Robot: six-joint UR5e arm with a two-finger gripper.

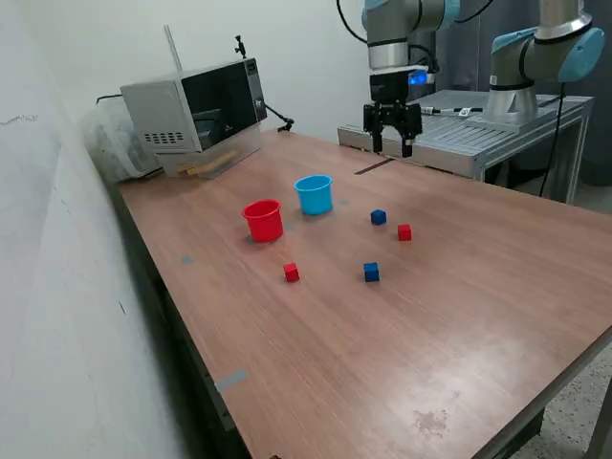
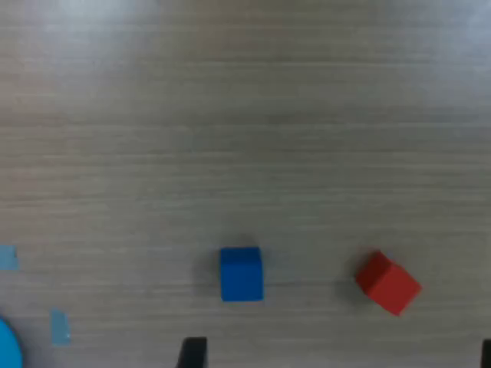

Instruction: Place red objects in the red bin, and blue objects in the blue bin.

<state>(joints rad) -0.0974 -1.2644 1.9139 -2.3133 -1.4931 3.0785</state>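
Note:
Two tiny red cubes (image 1: 404, 232) (image 1: 291, 273) and two tiny dark blue cubes (image 1: 379, 217) (image 1: 371, 273) lie apart on the brown table. The red cup (image 1: 263, 220) and the light blue cup (image 1: 314, 194) stand side by side towards the exterior view's left of the cubes. My gripper (image 1: 393, 145) hangs open and empty high above the table, behind the cubes. The wrist view shows one blue cube (image 2: 242, 274), one red cube (image 2: 387, 283), an edge of the light blue cup (image 2: 8, 346) and a dark fingertip (image 2: 192, 353).
A microwave-like box (image 1: 196, 110) stands at the table's far left corner. A metal bench (image 1: 478, 134) with a second arm's base (image 1: 521, 91) sits behind the table. Bits of blue tape (image 2: 58, 326) stick to the wood. A wall runs along the exterior view's left.

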